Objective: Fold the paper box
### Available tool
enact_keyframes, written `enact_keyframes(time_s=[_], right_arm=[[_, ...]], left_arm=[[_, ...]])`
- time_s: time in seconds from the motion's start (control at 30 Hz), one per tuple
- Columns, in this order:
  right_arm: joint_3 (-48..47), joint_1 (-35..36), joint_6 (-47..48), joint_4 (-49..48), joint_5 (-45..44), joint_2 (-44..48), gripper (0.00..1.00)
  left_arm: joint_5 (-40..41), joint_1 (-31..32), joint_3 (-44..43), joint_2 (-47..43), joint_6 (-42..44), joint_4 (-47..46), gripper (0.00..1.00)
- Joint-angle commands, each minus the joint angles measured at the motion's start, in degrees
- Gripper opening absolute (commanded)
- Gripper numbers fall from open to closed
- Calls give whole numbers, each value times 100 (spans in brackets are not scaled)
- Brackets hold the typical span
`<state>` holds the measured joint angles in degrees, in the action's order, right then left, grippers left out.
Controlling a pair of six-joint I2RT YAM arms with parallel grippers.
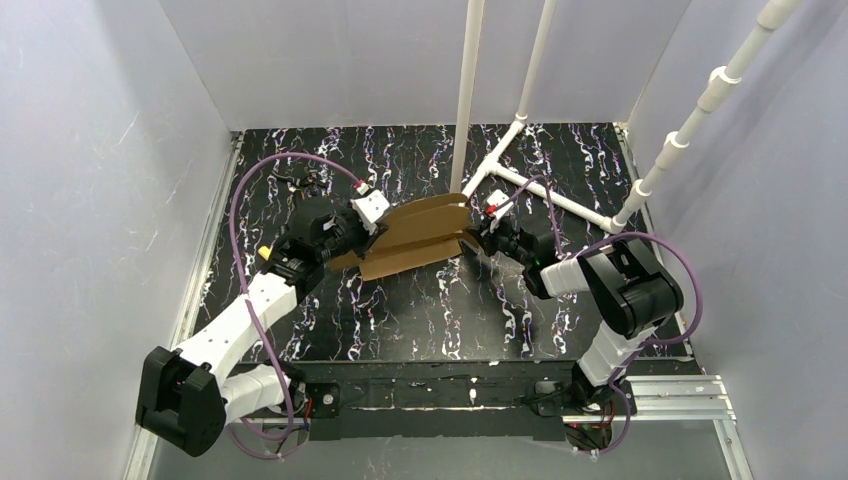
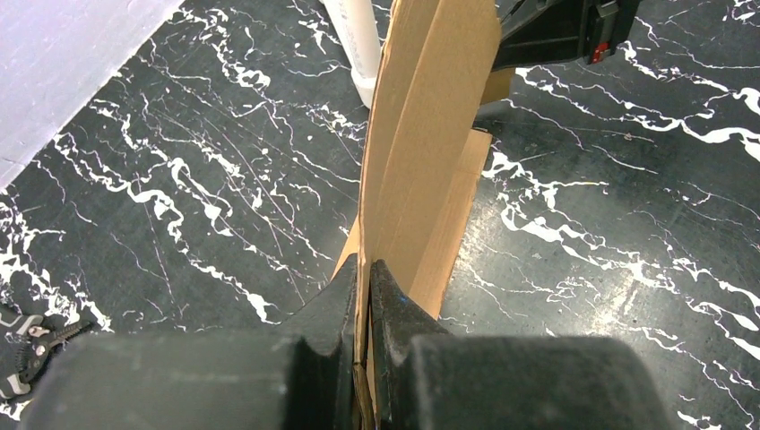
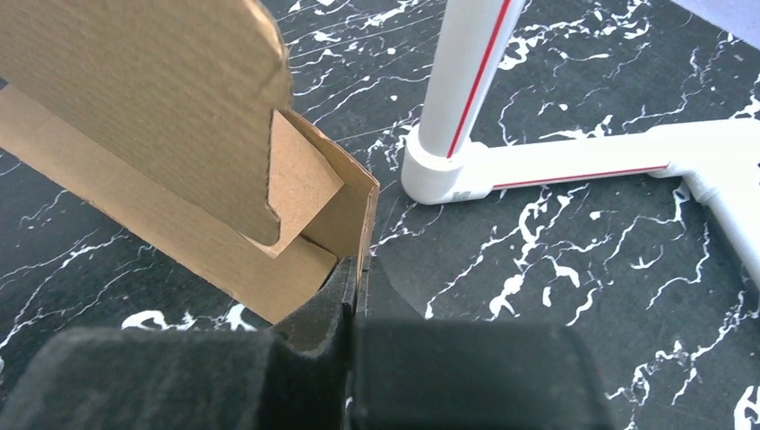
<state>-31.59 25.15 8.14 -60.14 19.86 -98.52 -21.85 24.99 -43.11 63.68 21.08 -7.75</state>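
The box (image 1: 415, 235) is found at the middle of the table (image 1: 420, 320), just in front of the foot of the white pipe (image 1: 468, 100), and is held at both ends. Its long axis is laid across the table from left to right, with the right end a little farther from the bases. The coming fold is judged to turn on this: the box is spanned between the two arms, so neither is nearer, and each end is already gripped. The left gripper (image 1: 357, 243) is seen closed on the box's left edge, and in the left wrist view a single wall of cardboard (image 2: 430, 134) is pinched between its fingers (image 2: 385, 287), the panel standing on edge and running straight away toward the right gripper (image 2: 556, 31). The right gripper (image 3: 357, 273) is likewise clamped narrow on a thin end wall, with a small tab and a large flap (image 3: 134, 90) raised just beyond it. Whether the lower edge is rested on the table cannot be told. The left arm is stretched diagonally forward with its wrist turned inward. The right arm is bent, elbow out to the right, forearm pointed left at the box.
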Motion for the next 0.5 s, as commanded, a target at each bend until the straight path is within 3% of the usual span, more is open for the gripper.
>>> enact_keyframes(time_s=[0.0,0.47], right_arm=[[162,282,-112,-507,324,433,1],[214,534,218,354,425,695,3]], left_arm=[[373,6,200,-121,-27,-58,0],[407,6,481,-475,-210,-69,0]])
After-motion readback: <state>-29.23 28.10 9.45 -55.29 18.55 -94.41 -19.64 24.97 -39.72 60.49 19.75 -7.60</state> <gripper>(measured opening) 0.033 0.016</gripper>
